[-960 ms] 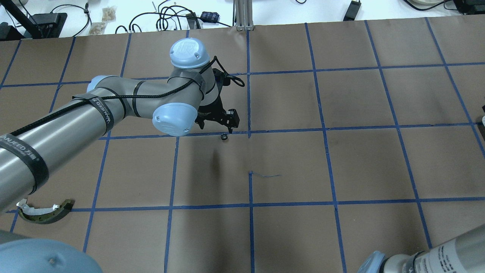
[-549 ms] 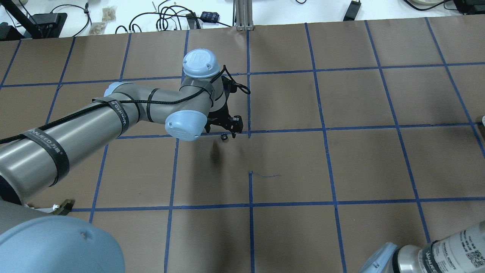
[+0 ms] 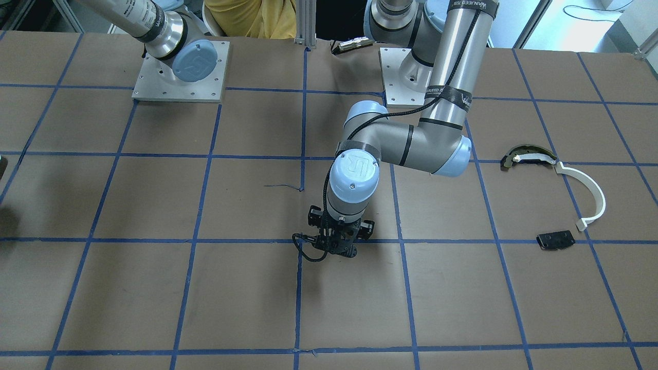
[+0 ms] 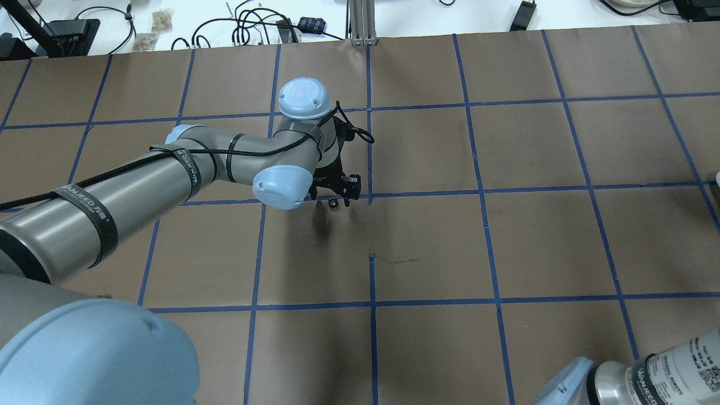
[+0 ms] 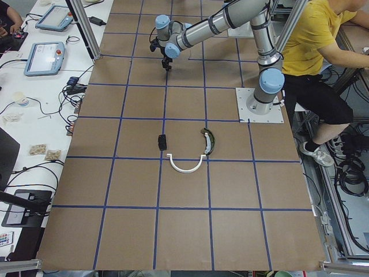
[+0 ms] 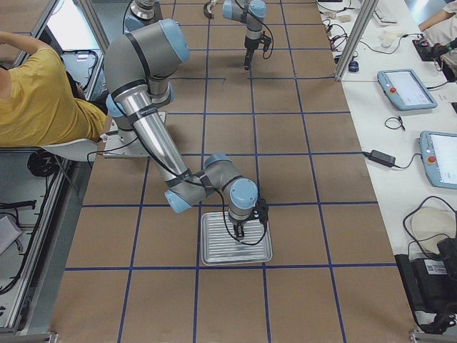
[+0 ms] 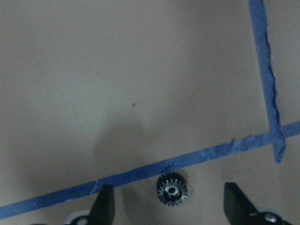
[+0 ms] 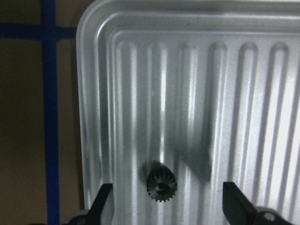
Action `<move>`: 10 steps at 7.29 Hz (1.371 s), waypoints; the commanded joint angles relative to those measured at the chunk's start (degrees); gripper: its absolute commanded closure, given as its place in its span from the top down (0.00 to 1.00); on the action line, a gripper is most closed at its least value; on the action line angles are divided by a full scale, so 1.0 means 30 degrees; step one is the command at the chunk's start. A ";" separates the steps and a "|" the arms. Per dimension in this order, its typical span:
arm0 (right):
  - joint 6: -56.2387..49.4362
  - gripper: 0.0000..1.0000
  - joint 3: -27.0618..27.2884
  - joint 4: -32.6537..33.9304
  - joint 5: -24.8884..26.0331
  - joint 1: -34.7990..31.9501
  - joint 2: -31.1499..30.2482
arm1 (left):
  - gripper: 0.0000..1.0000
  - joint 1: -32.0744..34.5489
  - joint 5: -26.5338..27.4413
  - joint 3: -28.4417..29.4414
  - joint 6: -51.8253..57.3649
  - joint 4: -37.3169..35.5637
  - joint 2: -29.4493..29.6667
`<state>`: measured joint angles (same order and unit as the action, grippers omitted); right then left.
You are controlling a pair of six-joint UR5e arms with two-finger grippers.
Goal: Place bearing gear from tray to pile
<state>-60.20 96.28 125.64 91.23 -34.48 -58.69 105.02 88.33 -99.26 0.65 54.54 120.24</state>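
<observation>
A small dark bearing gear (image 8: 161, 185) lies on the ribbed silver tray (image 8: 93, 28). My right gripper (image 6: 239, 232) hangs over it, open, fingers apart on either side. A second small gear (image 7: 172, 189) lies on the brown paper beside a blue tape line. My left gripper (image 4: 339, 197) is low over it, open, fingers (image 7: 105, 201) clear of it on both sides. The pile lies apart on the robot's left: a white arc strip (image 3: 591, 192), a dark curved piece (image 3: 527, 155) and a black plate (image 3: 555, 240). The left arm hides the pile in the overhead view.
The tray (image 6: 214, 250) sits at the table's right end. An operator in a yellow shirt (image 5: 323, 34) sits behind the robot's bases. Cables and tablets (image 5: 43, 57) line the white bench past the table's far edge.
My left arm has come down, bringing its open gripper lower over the gear on the paper. The gear has not moved. The arm now covers the dark curved piece in the overhead view.
</observation>
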 commanded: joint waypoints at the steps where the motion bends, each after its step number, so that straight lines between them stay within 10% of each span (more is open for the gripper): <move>1: 0.0085 0.71 0.0104 0.0218 -0.0146 0.0008 -0.0035 | 0.14 0.0004 0.0001 0.0010 0.0046 -0.0015 0.0143; 2: 0.0058 0.63 0.0045 0.0247 -0.0234 -0.0021 0.0051 | 0.00 0.0004 0.0001 0.0039 0.0133 -0.0015 0.0172; 6: -0.0058 0.48 0.0104 0.0219 -0.0234 -0.0021 0.0082 | 0.00 -0.0462 0.1220 0.0768 0.1419 0.0129 -0.0439; 10: 0.0085 0.11 0.0045 0.0131 0.0087 0.0008 -0.0063 | 0.00 -0.8555 0.2170 0.2617 0.7677 0.4287 -0.2460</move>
<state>-60.43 96.56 126.24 91.17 -34.53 -58.56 88.06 94.69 -92.52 17.68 64.49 114.74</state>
